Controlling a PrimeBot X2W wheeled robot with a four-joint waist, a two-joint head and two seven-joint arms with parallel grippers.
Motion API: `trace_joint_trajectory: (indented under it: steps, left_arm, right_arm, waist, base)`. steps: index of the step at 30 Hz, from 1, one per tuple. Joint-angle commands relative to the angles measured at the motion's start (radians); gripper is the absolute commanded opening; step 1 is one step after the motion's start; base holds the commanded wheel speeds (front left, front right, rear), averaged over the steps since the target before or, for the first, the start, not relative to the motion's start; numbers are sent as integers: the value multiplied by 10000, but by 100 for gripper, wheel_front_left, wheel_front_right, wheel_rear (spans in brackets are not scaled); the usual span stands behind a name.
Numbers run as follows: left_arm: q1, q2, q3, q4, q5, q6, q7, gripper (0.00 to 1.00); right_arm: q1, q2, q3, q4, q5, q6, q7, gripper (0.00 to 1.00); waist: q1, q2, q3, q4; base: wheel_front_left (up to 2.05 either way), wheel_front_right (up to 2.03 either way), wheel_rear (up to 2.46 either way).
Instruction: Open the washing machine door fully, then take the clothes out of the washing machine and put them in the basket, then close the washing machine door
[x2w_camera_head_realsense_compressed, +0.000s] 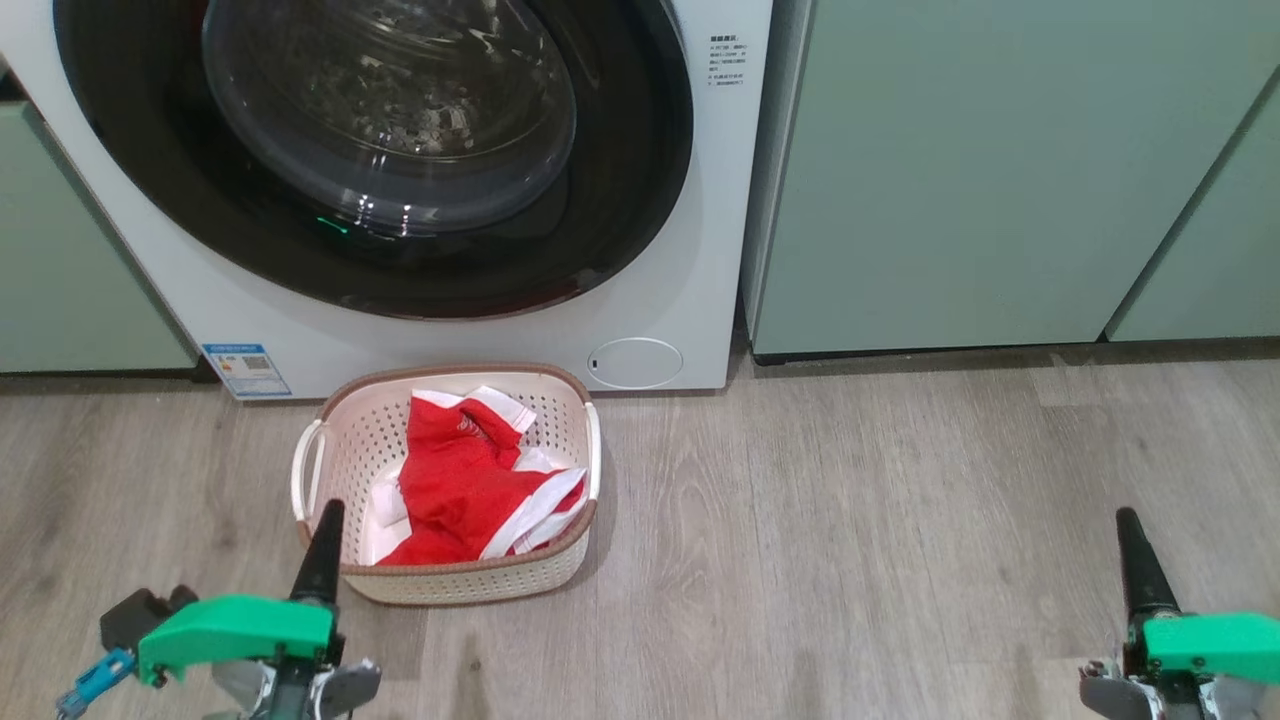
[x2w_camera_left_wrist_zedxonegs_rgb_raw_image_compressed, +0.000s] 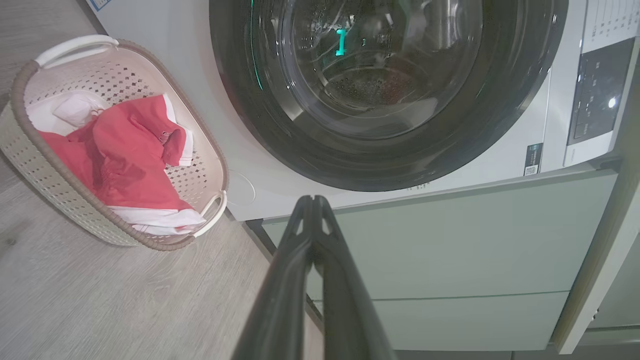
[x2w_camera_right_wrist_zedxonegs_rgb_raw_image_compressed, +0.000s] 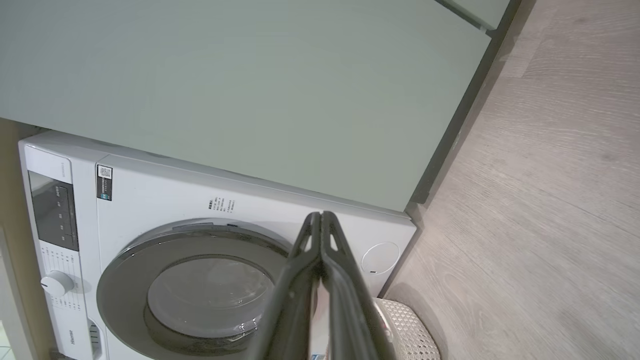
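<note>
- Your left pincer (x2w_camera_head_realsense_compressed: 328, 520) is clenched on nothing, its tip over the near-left corner of the basket (x2w_camera_head_realsense_compressed: 450, 372). Your right pincer (x2w_camera_head_realsense_compressed: 1130, 525) is also clenched and empty, well apart over the floor (x2w_camera_head_realsense_compressed: 850, 520).
- The clothes (x2w_camera_head_realsense_compressed: 460, 480) lie inside the basket, which stands on the floor just in front of the washing machine (x2w_camera_head_realsense_compressed: 690, 300).
- The washing machine door (x2w_camera_head_realsense_compressed: 390, 120) looks flush with the front, and no red shows behind the glass, so treat this as the closing check.
- You cannot tell whether the latch has caught. If in doubt, push squarely on the black rim, not the glass.
- Lift the left arm clear of the basket rim before you swing it.
</note>
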Motion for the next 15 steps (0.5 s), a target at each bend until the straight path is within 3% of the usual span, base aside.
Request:
trace_joint_trajectory:
  steps: [1, 15]
  left_arm:
    - [-524, 31, 334, -448, -289, 6, 111, 0]
    - [-523, -109, 538, -915, -1493, 7, 489, 0]
  right_arm:
    - [-573, -2, 110, -434, 323, -6, 102, 0]
    - [-698, 51, -4, -611, 1656, -7, 484, 0]
  waist:
    - [0, 0, 17, -4]
    - [0, 0, 135, -33]
  base:
    - [0, 0, 0]
    - [0, 0, 0]
